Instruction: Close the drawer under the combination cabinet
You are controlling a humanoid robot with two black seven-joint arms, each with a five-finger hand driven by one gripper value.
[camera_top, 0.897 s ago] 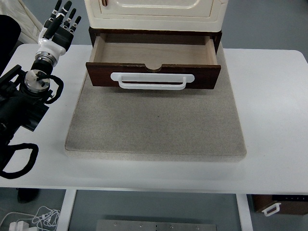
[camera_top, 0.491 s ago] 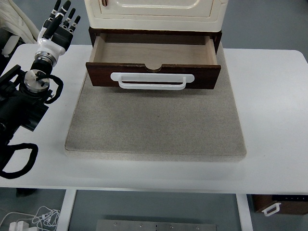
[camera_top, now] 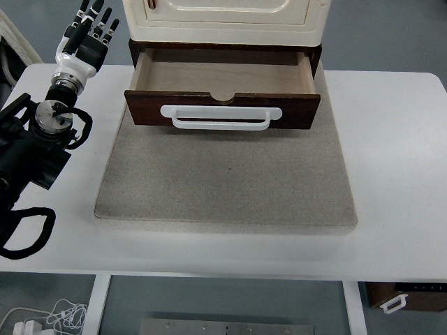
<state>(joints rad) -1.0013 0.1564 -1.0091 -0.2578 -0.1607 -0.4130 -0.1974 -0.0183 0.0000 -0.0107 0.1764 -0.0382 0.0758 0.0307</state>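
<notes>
My left hand point(camera_top: 87, 38) is raised over the far left corner of the desk point(camera_top: 398, 160), fingers spread upward and holding nothing, well to the left of the drawer point(camera_top: 222, 105). My right arm is out of view. I keep the hand open like this because a flat palm or straight fingers will push a drawer front better than any grip would.

The drawer is pulled well out from under the cream cabinet point(camera_top: 227, 17), its wooden inside bare as far as I can see. Its dark front faces me, with a white handle point(camera_top: 221, 117) running across most of its width. The cabinet stands at the back of a grey mat point(camera_top: 223, 188), which probably keeps it from sliding when I push.

Nothing of the job is done yet, I judge. My hand must come around to the front of the drawer, near the handle's middle, and press straight back. Pushing off-centre could skew the drawer in its runners, or shove the whole cabinet backward
</notes>
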